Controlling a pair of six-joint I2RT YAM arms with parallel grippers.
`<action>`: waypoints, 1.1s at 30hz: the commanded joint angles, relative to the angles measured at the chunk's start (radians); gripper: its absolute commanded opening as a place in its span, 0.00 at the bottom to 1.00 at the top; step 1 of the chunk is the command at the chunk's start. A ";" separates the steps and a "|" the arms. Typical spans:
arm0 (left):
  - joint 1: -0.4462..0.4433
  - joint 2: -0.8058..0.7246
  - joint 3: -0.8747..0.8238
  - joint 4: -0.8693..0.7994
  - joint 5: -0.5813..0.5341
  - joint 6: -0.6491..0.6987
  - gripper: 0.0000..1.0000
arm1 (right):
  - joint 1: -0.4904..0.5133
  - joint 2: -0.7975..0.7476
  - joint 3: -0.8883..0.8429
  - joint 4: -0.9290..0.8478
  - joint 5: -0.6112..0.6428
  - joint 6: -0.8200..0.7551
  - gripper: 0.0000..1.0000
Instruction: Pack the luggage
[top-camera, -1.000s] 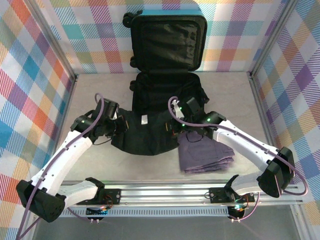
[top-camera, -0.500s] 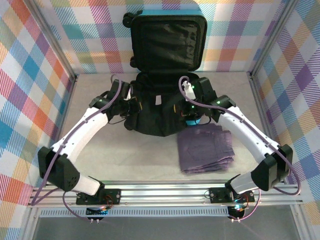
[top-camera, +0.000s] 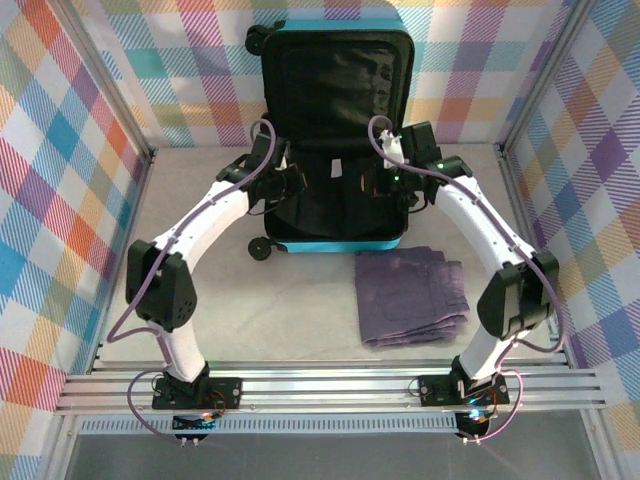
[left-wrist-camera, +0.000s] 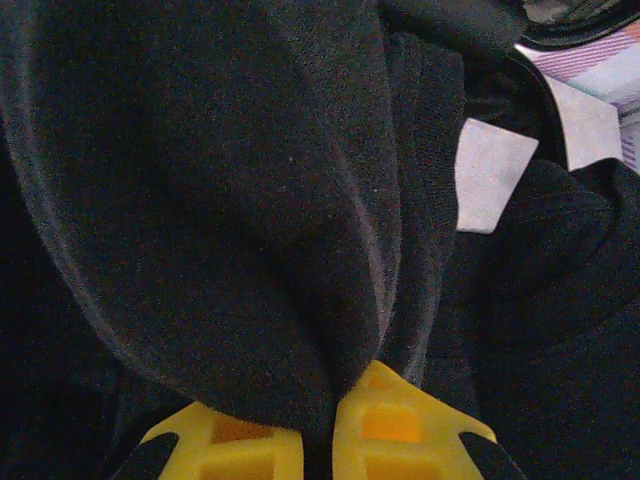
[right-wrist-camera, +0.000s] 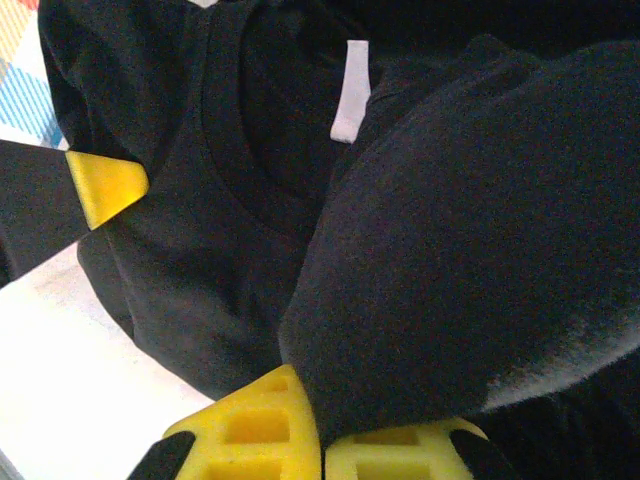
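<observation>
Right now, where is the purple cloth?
Seen from above, the purple cloth lies on the table, right of centre, just nearer than the open luggage.

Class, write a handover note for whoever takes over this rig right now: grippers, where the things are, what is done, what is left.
Left gripper: shut on the black garment.
Right gripper: shut on the same garment.
Luggage: open at the far end of the table, lid upright; black garment held across its lower half.
Grey-purple garment: folded on the table, right of the luggage's front.
Done: black garment at the luggage, not yet released.
Left: release it, pack the grey-purple garment, probably close the lid.
</observation>
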 joint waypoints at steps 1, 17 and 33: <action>-0.002 0.069 0.076 0.055 -0.022 0.012 0.00 | -0.034 0.060 0.074 -0.003 -0.065 -0.044 0.00; 0.025 0.278 0.158 0.061 -0.093 -0.032 0.00 | -0.108 0.318 0.204 -0.007 -0.104 -0.045 0.00; 0.073 0.331 0.231 -0.001 -0.082 -0.010 0.66 | -0.112 0.415 0.246 -0.037 0.051 -0.008 0.11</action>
